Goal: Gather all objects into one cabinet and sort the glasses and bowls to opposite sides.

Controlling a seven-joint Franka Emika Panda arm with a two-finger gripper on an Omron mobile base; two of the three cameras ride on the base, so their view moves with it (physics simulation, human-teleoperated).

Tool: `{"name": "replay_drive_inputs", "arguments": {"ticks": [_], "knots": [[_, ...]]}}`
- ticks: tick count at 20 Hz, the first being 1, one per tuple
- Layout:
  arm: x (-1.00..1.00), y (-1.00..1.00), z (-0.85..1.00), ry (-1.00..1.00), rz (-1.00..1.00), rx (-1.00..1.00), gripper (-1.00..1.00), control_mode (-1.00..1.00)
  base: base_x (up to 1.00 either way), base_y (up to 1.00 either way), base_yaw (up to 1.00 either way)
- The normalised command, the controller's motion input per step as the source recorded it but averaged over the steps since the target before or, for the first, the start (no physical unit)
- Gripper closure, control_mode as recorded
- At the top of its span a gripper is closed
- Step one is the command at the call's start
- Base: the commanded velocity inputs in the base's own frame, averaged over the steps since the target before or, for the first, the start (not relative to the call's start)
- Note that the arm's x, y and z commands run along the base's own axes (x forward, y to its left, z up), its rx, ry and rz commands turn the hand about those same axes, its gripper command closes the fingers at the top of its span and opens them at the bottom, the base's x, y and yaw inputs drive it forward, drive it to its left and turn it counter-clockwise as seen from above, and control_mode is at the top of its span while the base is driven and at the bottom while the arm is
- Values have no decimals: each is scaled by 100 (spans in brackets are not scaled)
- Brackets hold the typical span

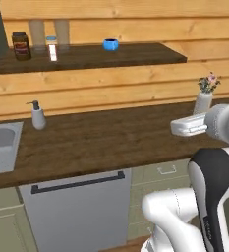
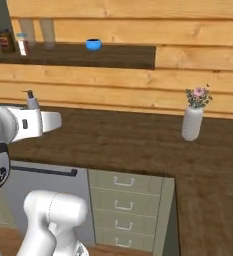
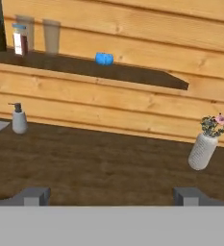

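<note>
Task barely begun: small shiny bright blue bowl (image 1: 111, 45) sits on dark wooden wall shelf (image 1: 135, 54), outside any cabinet; gripper (image 3: 111, 196) hangs above dark wood counter (image 3: 108, 168), fingers wide, empty; gathering and sorting remain

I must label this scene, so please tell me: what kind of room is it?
Most likely a kitchen: a sink set in a wooden counter, a dishwasher and drawers below.

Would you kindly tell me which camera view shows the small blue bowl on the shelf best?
The left base view: the blue bowl looks largest there, its open rim visible. The right base view shows it smaller; the hand view shows a blurrier side.
</note>
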Motion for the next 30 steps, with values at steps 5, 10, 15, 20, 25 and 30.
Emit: {"name": "replay_drive_inputs", "arguments": {"ticks": [5,10,15,20,25,30], "knots": [[0,0,0,0,0,0,-100,100,89,6,-4],[0,0,0,0,0,0,-100,100,55,10,0],[0,0,0,0,0,0,-100,100,50,6,0],[0,0,0,0,0,0,-100,100,67,11,0],[0,14,-6,13,0,1,-100,-100,5,3,0],[-39,-5,46,13,0,20,-100,-100,0,0,0]]}}
